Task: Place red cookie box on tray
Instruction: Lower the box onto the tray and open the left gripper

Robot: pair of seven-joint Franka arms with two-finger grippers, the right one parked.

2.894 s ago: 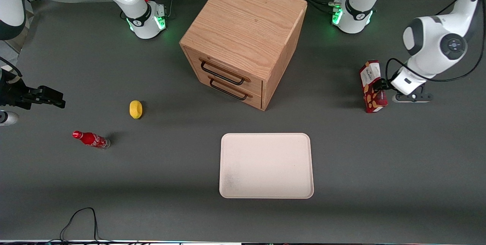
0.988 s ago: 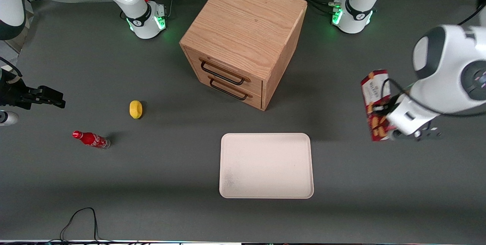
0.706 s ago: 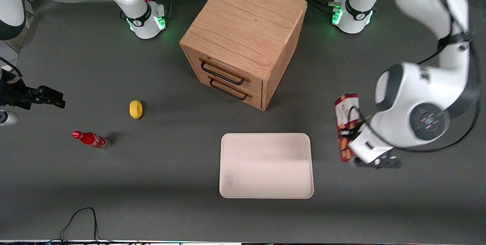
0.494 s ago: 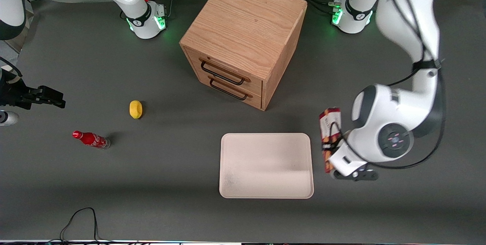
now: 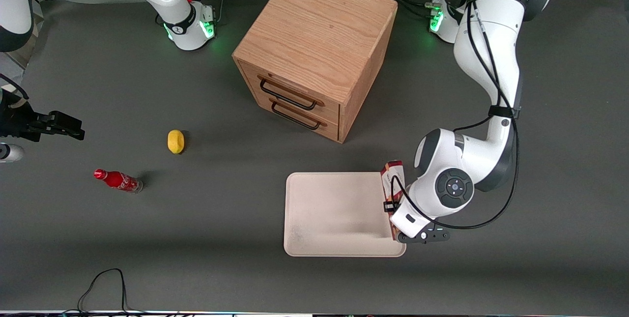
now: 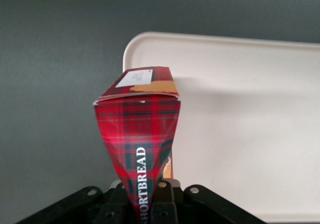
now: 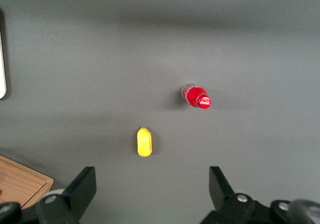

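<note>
The pincer (image 6: 145,196) grips the red cookie box (image 5: 393,184) tight, up over the tray (image 5: 339,209) edge. Setting it down is left.

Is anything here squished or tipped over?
Yes. The red cookie box looks pinched: its sides narrow to a wedge where the end effector clamps it, over the tray edge. The small red bottle lies on its side on the table, toward the parked arm's end.
</note>
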